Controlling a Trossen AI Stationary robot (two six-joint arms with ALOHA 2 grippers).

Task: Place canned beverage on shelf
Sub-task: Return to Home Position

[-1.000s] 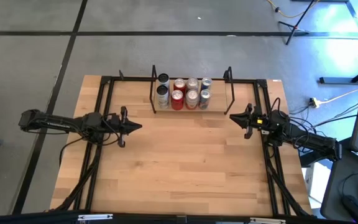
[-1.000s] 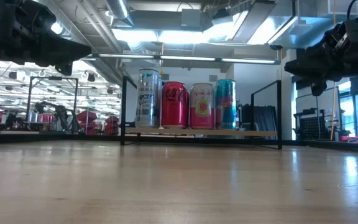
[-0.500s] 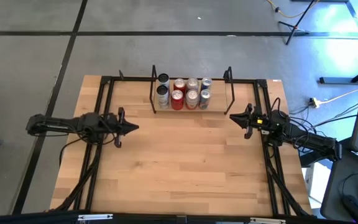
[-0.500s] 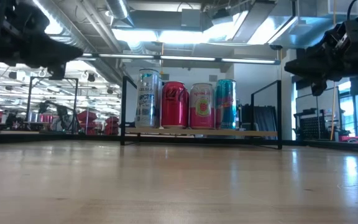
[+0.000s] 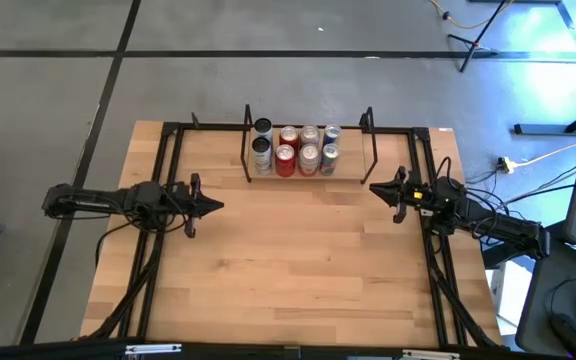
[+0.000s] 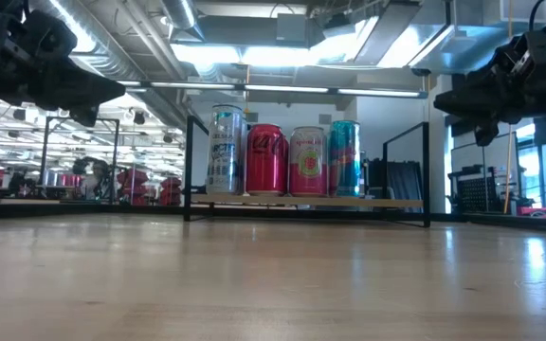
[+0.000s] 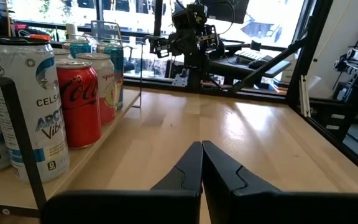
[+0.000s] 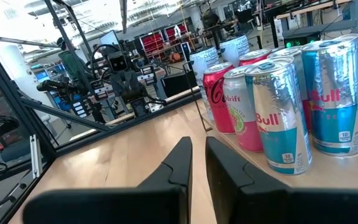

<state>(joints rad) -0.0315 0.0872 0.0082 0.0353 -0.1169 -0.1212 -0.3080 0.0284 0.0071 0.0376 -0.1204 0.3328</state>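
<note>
As seen from above, noted eight cans standing upright on shelf (image 5: 356,165) at far edge of bench (image 5: 288,270), two rows of four.
Logged Celsius cans (image 5: 261,150) at shelf's left end, then Coca-Cola can (image 5: 285,160), pink Spindrift can (image 5: 308,156), Red Bull cans (image 5: 329,157) rightward. Found left end effector (image 5: 218,205) raised over bench's left side, fingers pressed together, empty; found right end effector (image 5: 373,187) raised near shelf's right end, fingers parted by narrow gap, empty.
</note>
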